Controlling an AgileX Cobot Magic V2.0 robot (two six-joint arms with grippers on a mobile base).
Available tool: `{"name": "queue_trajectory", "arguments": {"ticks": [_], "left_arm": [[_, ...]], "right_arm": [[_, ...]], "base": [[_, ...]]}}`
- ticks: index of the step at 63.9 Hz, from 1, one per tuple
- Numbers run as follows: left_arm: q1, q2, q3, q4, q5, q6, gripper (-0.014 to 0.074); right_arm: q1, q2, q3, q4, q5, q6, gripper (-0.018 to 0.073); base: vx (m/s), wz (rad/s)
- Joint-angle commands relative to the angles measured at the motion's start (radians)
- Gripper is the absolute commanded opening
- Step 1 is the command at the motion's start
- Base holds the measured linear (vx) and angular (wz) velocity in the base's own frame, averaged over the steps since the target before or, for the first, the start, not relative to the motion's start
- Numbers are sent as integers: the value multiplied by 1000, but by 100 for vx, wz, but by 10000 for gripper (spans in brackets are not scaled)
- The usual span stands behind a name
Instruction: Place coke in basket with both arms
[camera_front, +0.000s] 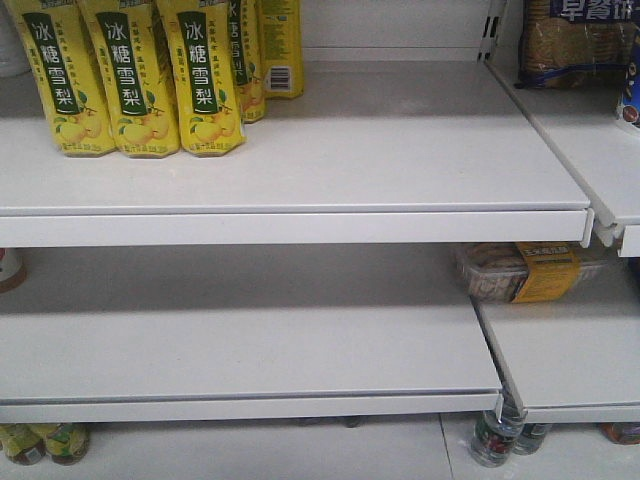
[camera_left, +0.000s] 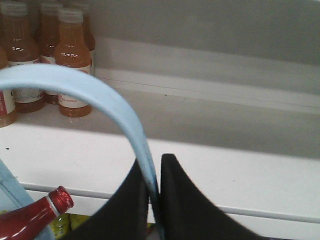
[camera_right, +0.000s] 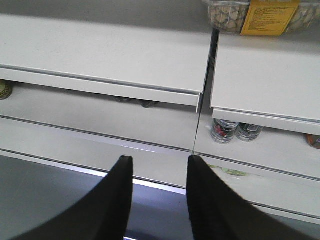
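In the left wrist view, my left gripper (camera_left: 154, 162) is shut on the thin light blue loop handle (camera_left: 85, 87) of the basket, which arches up and to the left. A pale blue bit of the basket's body (camera_left: 9, 187) shows at the lower left edge. Beside it lies the coke (camera_left: 30, 219), tilted; only its red neck and red cap are visible. My right gripper (camera_right: 160, 159) is open with nothing between its fingers, hanging in front of the low white shelves. No gripper, basket or coke appears in the front view.
Yellow pear-drink bottles (camera_front: 130, 80) stand at the back left of the upper white shelf (camera_front: 330, 150). Brown-orange bottles (camera_left: 70, 60) crowd a shelf's left end. A packaged snack tray (camera_front: 525, 270) lies on the right shelf, with small bottles (camera_right: 225, 131) beneath it.
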Motion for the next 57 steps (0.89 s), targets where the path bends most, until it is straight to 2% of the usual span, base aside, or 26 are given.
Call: {"name": "queue_trajectory", "arguments": {"ticks": [1, 16, 31, 57], "left_arm": [[0, -23, -29, 75, -110, 35, -6], [-2, -23, -29, 102, -102, 35, -6], [-58, -23, -29, 102, -107, 34, -6], [-57, -21, -36, 101, -108, 34, -6]], "right_arm": [[-8, 7, -25, -3, -49, -4, 255], [-8, 7, -25, -3, -49, -4, 255], [-8, 7, -25, -2, -50, -4, 255], [-8, 7, -25, -2, -50, -4, 255]], "base": [[0, 0], [0, 0], [0, 0], [0, 0]]}}
